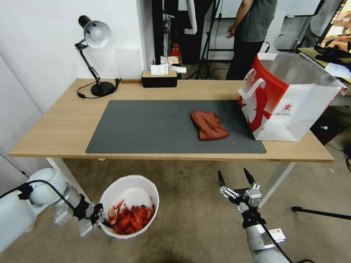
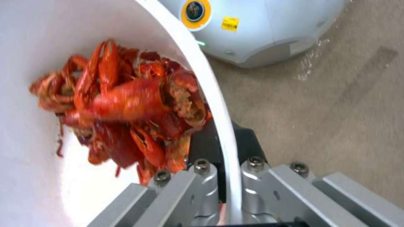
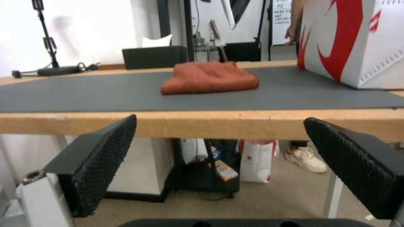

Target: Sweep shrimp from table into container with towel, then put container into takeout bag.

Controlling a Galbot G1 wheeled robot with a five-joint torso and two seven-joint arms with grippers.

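Nearest the robot, low and in front of the table edge, the left gripper (image 1: 98,216) is clamped on the rim of the container (image 1: 109,191), a round white bowl held out over the carpeted floor, one finger inside the wall and one outside. The shrimp (image 1: 129,219) lie heaped inside it against the side nearest the gripper, so the sweeping looks done. To the right, slightly above table height, the right gripper (image 1: 237,179) points at the table (image 1: 65,120) with its jaws spread wide and nothing between them. On the dark grey mat (image 1: 146,128) the towel (image 1: 209,125) lies folded, released, right of centre. Farthest along, at the table's right end, the takeout bag (image 1: 289,109) stands upright with its mouth open, just beside the towel. The bag lies up and well to the right of the held bowl, across the robot's front, on the side of the idle right arm rather than the left arm carrying the load.
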